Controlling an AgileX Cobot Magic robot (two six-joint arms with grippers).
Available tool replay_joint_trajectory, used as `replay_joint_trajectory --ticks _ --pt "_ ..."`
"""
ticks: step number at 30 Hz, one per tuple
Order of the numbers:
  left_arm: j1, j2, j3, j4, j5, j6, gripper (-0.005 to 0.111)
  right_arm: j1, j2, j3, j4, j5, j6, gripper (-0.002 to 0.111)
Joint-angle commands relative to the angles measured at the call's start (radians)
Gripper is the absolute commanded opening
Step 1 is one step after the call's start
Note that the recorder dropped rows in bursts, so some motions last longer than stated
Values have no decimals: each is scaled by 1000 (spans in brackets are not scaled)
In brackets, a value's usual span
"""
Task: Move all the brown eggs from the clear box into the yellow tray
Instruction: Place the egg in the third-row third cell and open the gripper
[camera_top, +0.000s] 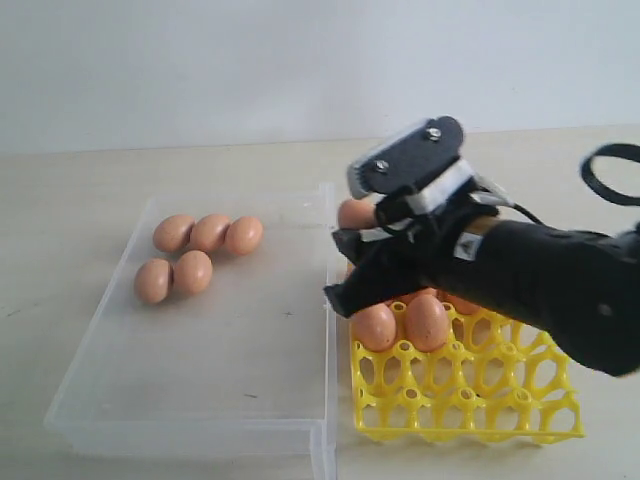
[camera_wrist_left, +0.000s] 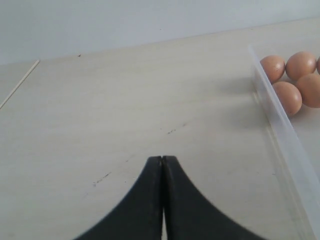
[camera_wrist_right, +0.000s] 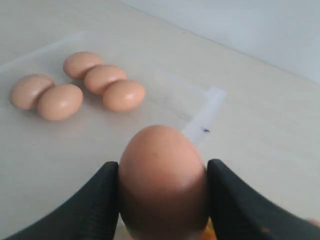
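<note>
My right gripper (camera_wrist_right: 163, 166) is shut on a brown egg (camera_wrist_right: 162, 185), one finger on each side of it. In the exterior view this gripper (camera_top: 337, 268) hangs over the back left corner of the yellow tray (camera_top: 480, 400), by the clear box's right wall. Two eggs (camera_top: 374, 326) (camera_top: 427, 321) sit in tray cups just in front of the gripper, and another egg (camera_top: 355, 213) shows behind it. Several brown eggs (camera_top: 195, 255) lie together in the far left part of the clear box (camera_top: 230, 350). My left gripper (camera_wrist_left: 162, 159) is shut and holds nothing, above bare table beside the box wall (camera_wrist_left: 280, 125).
The right arm's black body (camera_top: 560, 280) covers the tray's back right part. The tray's front rows of cups (camera_top: 450, 410) stand free of eggs. A pale wall rises behind the table.
</note>
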Motion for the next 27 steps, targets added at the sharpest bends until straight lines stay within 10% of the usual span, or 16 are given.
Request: replay_joint_trajectory --ticks 1,27 --pt "-6 -6 -4 -2 -9 -5 0 -22 -88 140 73 -96 -13 0" --pt "-6 -6 -4 -2 -9 -5 0 -22 1 339 288 -324 14 0"
